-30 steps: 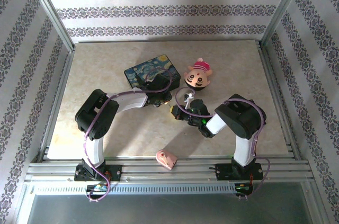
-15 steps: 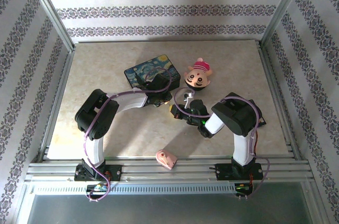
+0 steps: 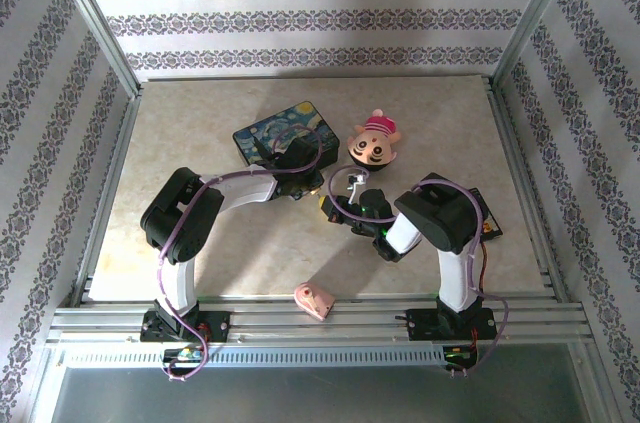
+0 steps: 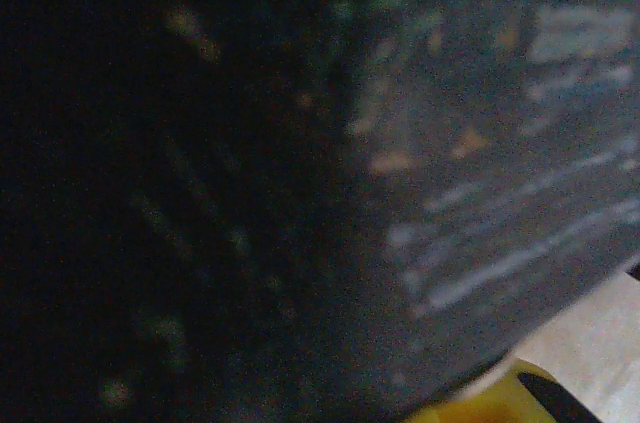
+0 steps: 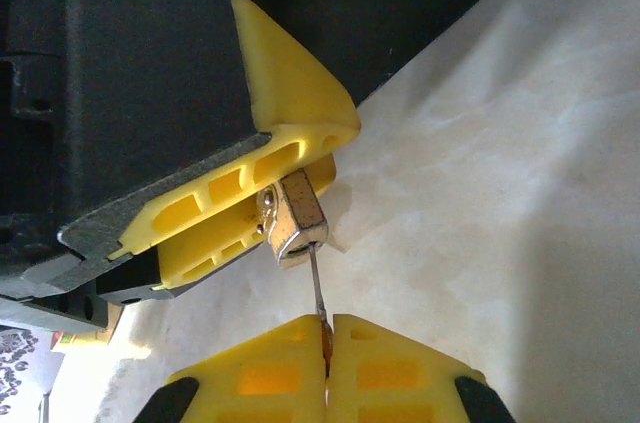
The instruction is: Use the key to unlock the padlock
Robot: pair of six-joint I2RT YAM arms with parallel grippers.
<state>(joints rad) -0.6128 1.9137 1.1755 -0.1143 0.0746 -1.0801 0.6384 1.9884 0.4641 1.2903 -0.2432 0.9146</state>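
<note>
Now left end effector [image 5: 318, 155] clamps padlock [image 5: 293, 226] low over bench [image 5: 500, 193]; right end effector [image 5: 328, 351] is clenched on key [image 5: 316, 288], whose shaft runs straight up to padlock base, axes aligned, so a twist looks next

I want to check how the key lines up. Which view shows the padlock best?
The right wrist view: the padlock sits close and sharp in the left claw, the key meeting it from the shut right claw. Top external: too small to make out between the claws. Left wrist: too dark and blurred to tell.
</note>
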